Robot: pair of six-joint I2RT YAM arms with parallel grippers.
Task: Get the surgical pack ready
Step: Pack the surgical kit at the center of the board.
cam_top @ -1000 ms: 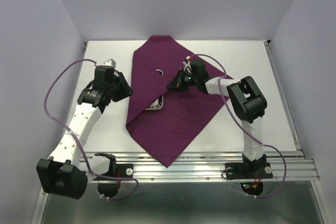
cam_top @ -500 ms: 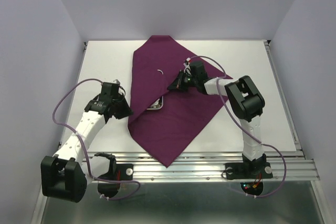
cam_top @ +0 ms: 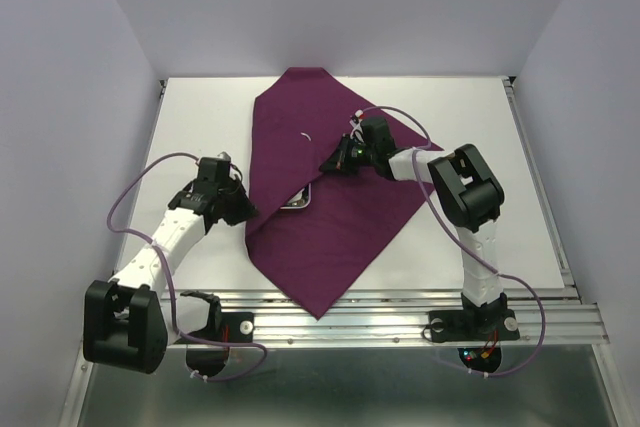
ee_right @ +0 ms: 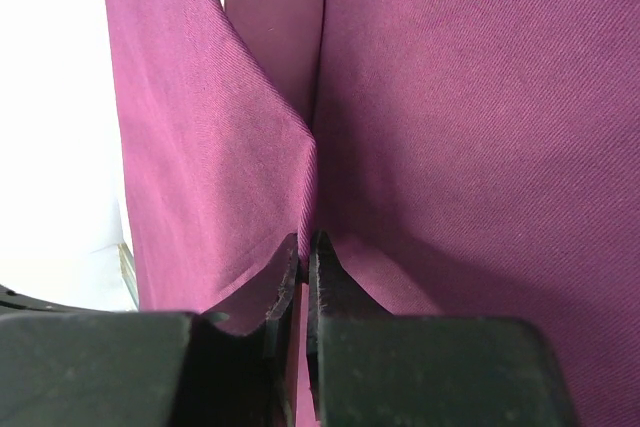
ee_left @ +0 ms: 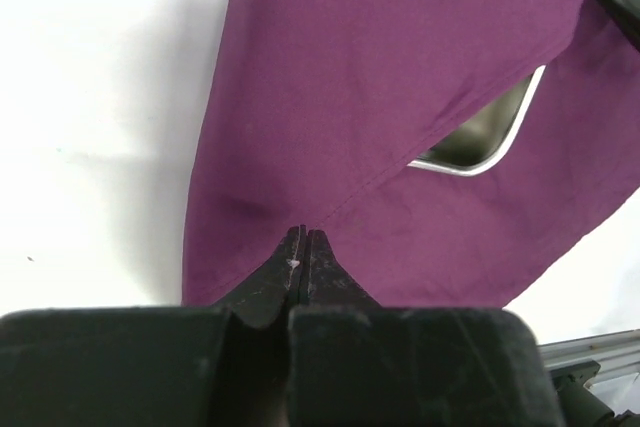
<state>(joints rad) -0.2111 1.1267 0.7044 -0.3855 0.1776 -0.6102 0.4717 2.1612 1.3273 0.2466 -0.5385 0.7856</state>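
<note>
From above, the pack (cam_top: 335, 217) lies spread over the middle of the surface (cam_top: 480, 167), one flap folded across so that only a corner of a tray (cam_top: 300, 203) peeks out beneath it. My left pincer (cam_top: 243, 210) sits low at the pack's left edge. My right pincer (cam_top: 331, 162) rests on the fabric near the centre, just up and right of the tray.

On my left wrist, the pincer (ee_left: 303, 245) is fully closed, its tips meeting right at the pack (ee_left: 400, 67) near the hem of the folded flap. I cannot tell whether any fabric is caught between them. The tray (ee_left: 488, 137) shows under the flap ahead.

On my right wrist, the pincer (ee_right: 304, 255) is closed down to a sliver, with a raised ridge of the pack (ee_right: 470, 127) pinched between the tips.
</note>
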